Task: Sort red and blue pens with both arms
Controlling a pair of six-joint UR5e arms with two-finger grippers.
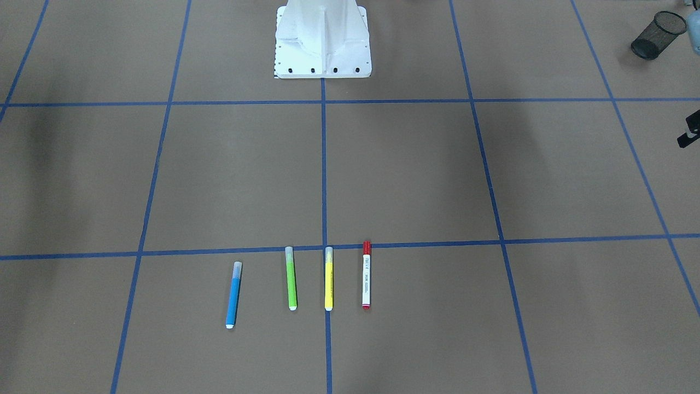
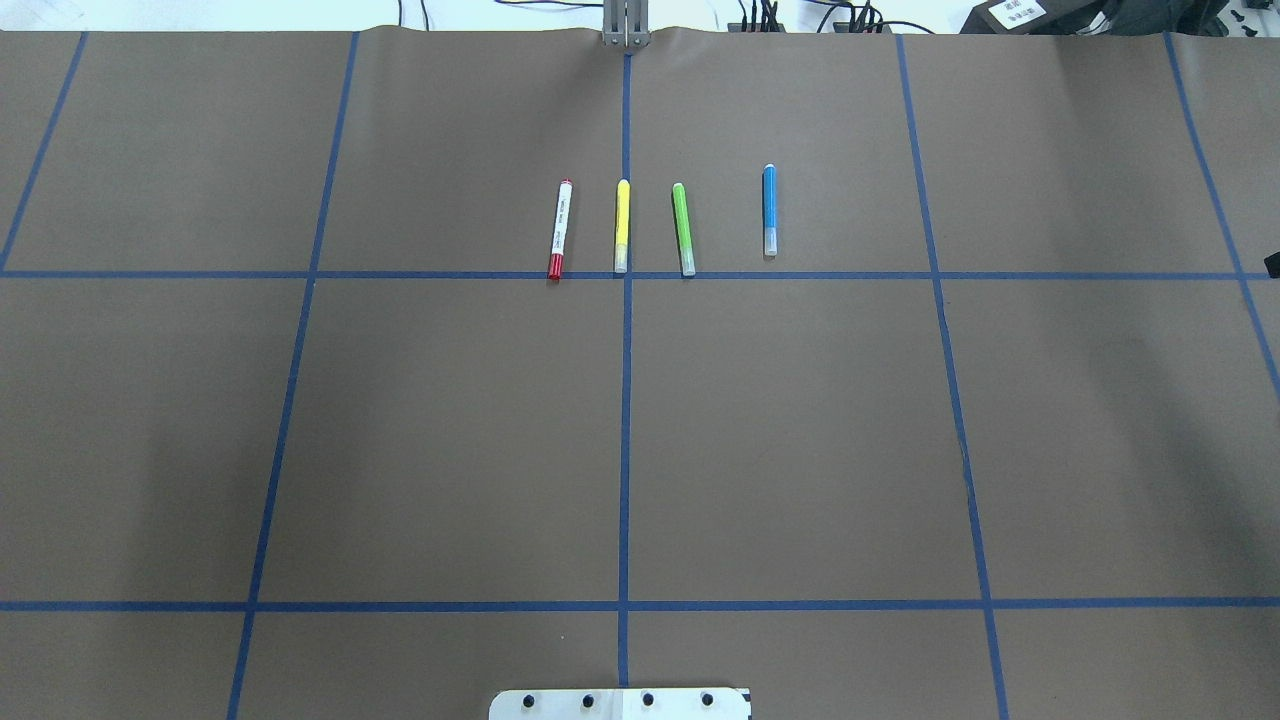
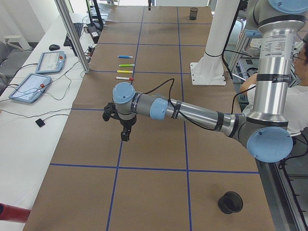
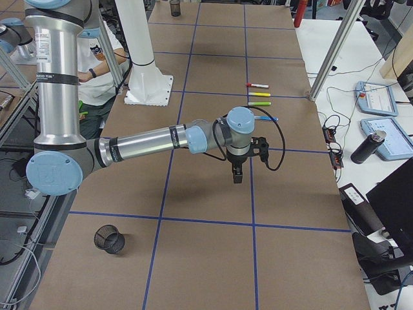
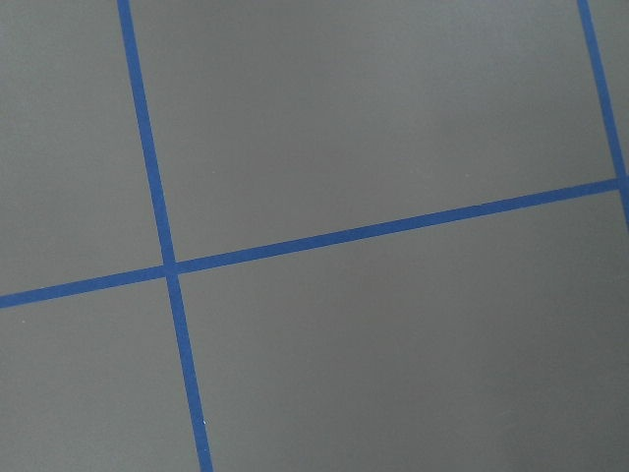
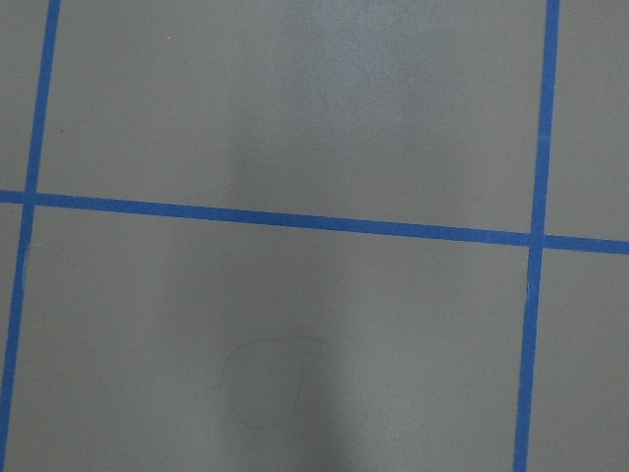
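While the silver left arm [image 3: 192, 113] and right arm [image 4: 142, 143] hover, their jaws' opening cannot be told.
Red-capped white marker [image 1: 366, 275] and clear-capped blue pen [image 1: 233, 295] lie outermost on the brown worktop [image 1: 410, 175].

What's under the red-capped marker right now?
The red-capped marker lies flat on the brown paper; its cap end rests across a blue tape line. Nothing else shows beneath, though the strip directly under the barrel is covered.
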